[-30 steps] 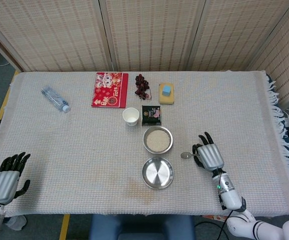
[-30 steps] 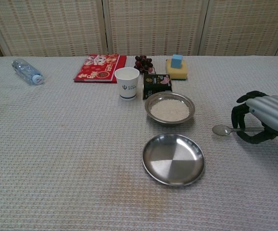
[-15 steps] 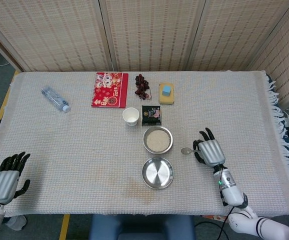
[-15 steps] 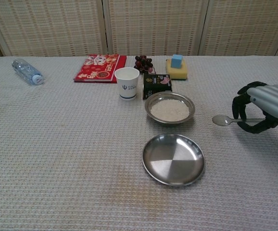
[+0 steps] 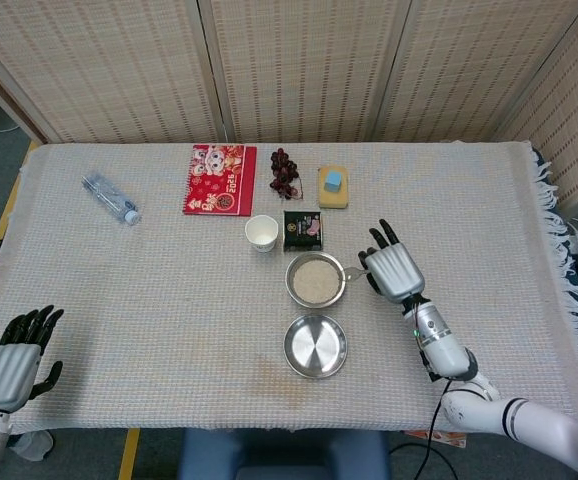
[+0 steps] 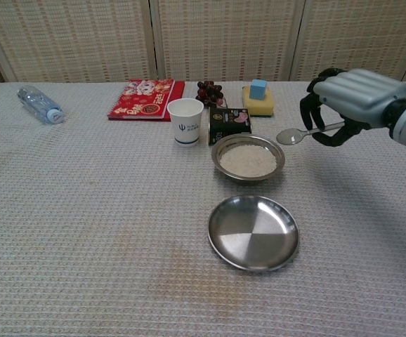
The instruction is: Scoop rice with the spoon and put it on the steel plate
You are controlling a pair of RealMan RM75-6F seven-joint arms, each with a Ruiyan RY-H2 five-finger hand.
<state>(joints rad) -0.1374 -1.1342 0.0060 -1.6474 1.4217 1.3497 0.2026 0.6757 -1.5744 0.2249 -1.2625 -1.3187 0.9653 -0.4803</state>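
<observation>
A steel bowl of white rice (image 5: 315, 279) (image 6: 248, 158) sits mid-table, and the empty steel plate (image 5: 315, 346) (image 6: 253, 232) lies just in front of it. My right hand (image 5: 395, 270) (image 6: 350, 96) grips a metal spoon (image 6: 296, 135) by the handle, lifted off the cloth. The spoon's bowl hangs empty just right of the rice bowl's rim. My left hand (image 5: 14, 362) rests at the table's near left corner, holding nothing, fingers apart.
Behind the rice bowl stand a white paper cup (image 5: 261, 232) (image 6: 185, 121) and a small dark packet (image 5: 303, 229) (image 6: 230, 123). Further back lie a red booklet (image 5: 219, 179), grapes (image 5: 284, 172), a yellow sponge with a blue block (image 5: 333, 186), and a water bottle (image 5: 110, 198).
My right hand has lifted the spoon off the table and carried it left and back, from beside the steel plate to the right rim of the rice bowl. The left hand stayed put.
</observation>
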